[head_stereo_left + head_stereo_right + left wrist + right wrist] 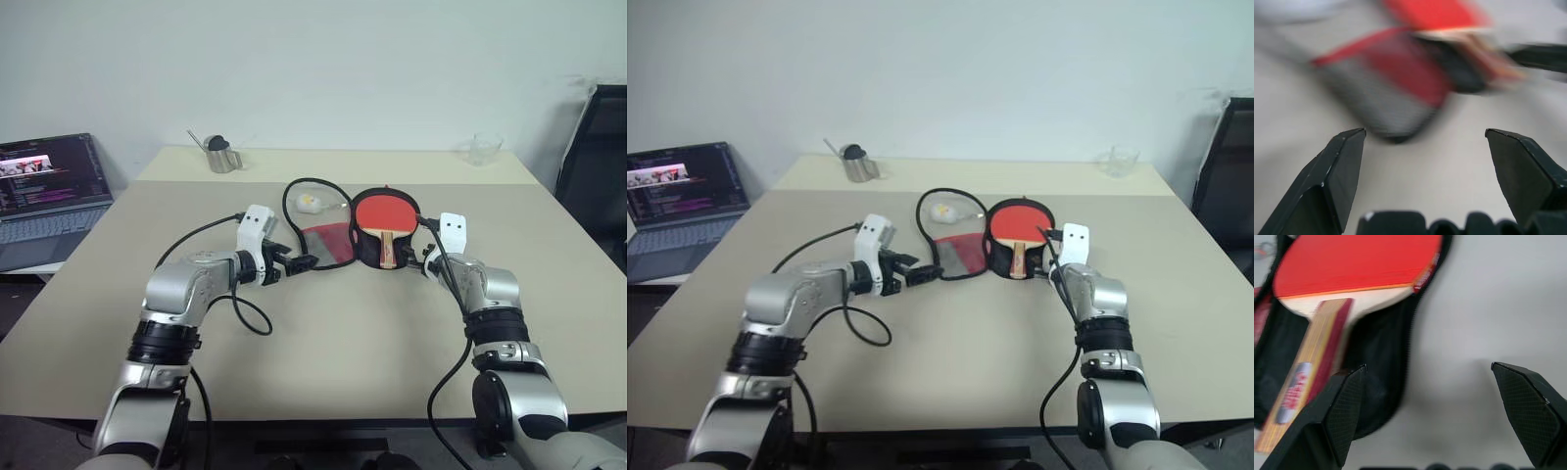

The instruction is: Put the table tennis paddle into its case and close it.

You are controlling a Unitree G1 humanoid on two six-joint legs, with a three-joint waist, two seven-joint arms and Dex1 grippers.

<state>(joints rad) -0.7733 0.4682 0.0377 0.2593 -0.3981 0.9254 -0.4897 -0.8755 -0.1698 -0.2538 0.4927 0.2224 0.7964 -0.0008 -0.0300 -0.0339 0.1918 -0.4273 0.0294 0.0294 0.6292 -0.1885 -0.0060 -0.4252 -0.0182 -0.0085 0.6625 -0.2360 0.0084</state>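
The table tennis paddle (384,215) lies red face up on the black right half of the open case (368,257), its wooden handle (1312,367) pointing toward me. The case's other half (329,242), red-lined with dark mesh, lies flat to the left. My left gripper (305,261) is open, just short of that flap's near left edge, with nothing between its fingers (1344,166). The right gripper (428,257) stands open beside the case's right edge, nothing in it, one finger (1339,406) near the handle's end.
A small white ball (309,203) sits inside a thin black loop behind the flap. A metal cup (223,156) and a clear glass (485,148) stand at the table's far edge. A laptop (49,191) is off to the left, a black chair (598,166) to the right.
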